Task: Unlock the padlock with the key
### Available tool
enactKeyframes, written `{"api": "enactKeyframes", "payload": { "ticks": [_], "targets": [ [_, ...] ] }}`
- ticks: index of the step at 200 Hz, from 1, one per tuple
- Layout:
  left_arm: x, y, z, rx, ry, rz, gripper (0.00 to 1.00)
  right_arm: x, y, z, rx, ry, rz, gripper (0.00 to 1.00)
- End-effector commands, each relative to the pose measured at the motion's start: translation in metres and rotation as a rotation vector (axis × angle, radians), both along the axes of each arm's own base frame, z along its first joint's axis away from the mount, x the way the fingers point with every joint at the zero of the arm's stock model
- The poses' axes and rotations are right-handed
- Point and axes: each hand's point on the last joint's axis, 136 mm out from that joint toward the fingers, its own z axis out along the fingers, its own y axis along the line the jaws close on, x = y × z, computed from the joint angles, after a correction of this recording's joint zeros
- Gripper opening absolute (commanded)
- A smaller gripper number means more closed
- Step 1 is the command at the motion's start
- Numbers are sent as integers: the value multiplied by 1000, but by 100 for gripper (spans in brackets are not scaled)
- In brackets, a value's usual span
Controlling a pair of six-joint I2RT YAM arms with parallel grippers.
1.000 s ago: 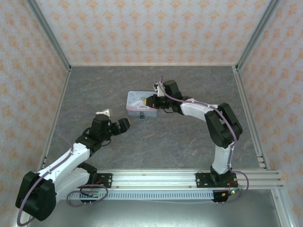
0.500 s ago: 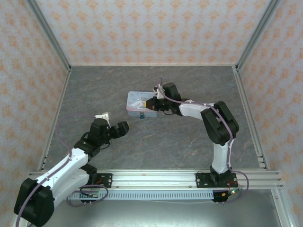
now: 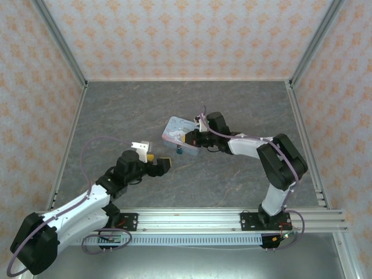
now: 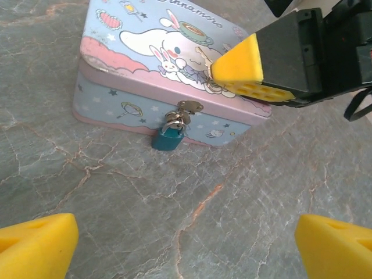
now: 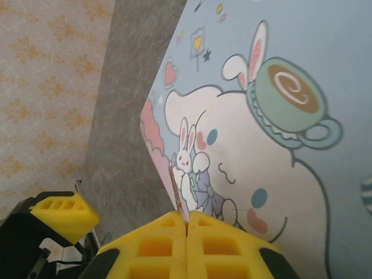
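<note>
1. The left gripper (image 3: 158, 165) is nearest the arm bases. Its jaws stand wide and hold nothing, and its yellow fingertips (image 4: 35, 244) sit at the two lower corners of its wrist view with bare table (image 4: 116, 203) between them.
2. The padlock (image 4: 168, 139) lies straight ahead of that open claw, some way off and not touching it. It hangs from the silver hasp (image 4: 189, 107) on the front wall of the tin (image 4: 116, 96). Its teal body hangs down toward the table, so its long axis runs down the wall. Which face carries the keyhole cannot be told.
3. The right gripper (image 5: 187, 224) is farther out. Its fingers are pressed together over the cartoon lid, just above and to the right of the hasp. A thin metal blade stands out from between the pads, and by its look it is the key (image 5: 176, 186) seen edge-on.
4. Judgement: the right claw is the nearer of the two to the lock, but it sits above the lid edge while the lock hangs below it on the wall facing the left arm. The coming move therefore depends on bringing the blade down and around to that front wall and lining it up with the lock's hanging axis. The left claw is well placed to come forward and steady the tin or the lock.
</note>
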Motion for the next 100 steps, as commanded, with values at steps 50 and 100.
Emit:
{"api": "enactKeyframes", "payload": {
  "ticks": [50,100],
  "targets": [
    [19,-29,-32,49,33,-111,90,-22,-8,-39,-93,121,-59,0],
    [52,-51,-37,108,0,-164,76,-20,-13,-36,-131,97,-65,0]
  ]
}}
